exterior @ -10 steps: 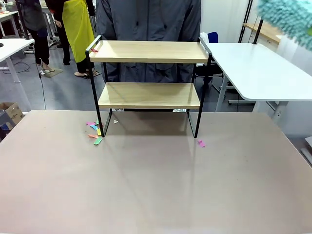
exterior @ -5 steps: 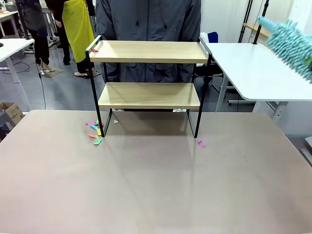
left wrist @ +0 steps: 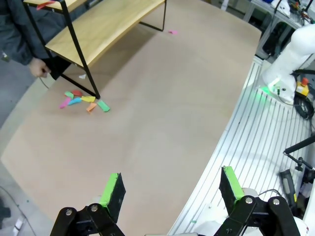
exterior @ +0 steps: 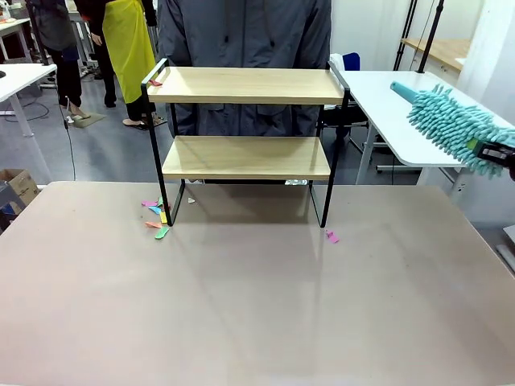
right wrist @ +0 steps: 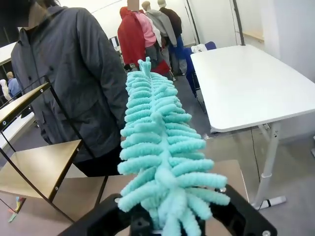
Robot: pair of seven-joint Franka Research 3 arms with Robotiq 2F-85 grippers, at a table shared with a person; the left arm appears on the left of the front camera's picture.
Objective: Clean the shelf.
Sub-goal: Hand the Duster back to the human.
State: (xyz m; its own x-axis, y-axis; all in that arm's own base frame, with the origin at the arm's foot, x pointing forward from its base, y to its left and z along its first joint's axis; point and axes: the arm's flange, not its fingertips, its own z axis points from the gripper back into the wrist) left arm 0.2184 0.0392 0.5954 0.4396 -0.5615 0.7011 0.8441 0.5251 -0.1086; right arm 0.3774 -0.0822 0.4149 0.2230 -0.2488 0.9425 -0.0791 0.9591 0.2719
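From the front, we see the teal duster (exterior: 452, 127) lower and nearer the shelf (exterior: 245, 145) than a second ago, when only its blurred tip showed at the top right corner. It now slants over the right edge of the picture, handle aimed toward the shelf's upper right post but still well apart from it. We judge that the right arm is lowering the tool to set it down on the white side table, and no board has been touched yet. The shelf stands at the far middle of the brown table (exterior: 257, 305), with the person close behind it. A small red scrap (exterior: 155, 82) lies on the top board's left end; the lower board looks bare. Coloured paper scraps (exterior: 158, 220) cluster on the table by the left front leg, and one pink scrap (exterior: 331, 236) lies near the right front leg.

In the left wrist view, the left gripper (left wrist: 170, 189) hangs with its green-padded fingers spread wide and nothing between them, high over the near table edge. The shelf sits at the top left, and the scraps lie beside its leg.

In the right wrist view, the right gripper (right wrist: 170, 223) is clamped tight on the duster's fluffy head, which rises straight away from us; the handle itself sticks out at the far end. The shelf's boards show at the left edge, beside the person's dark jacket.
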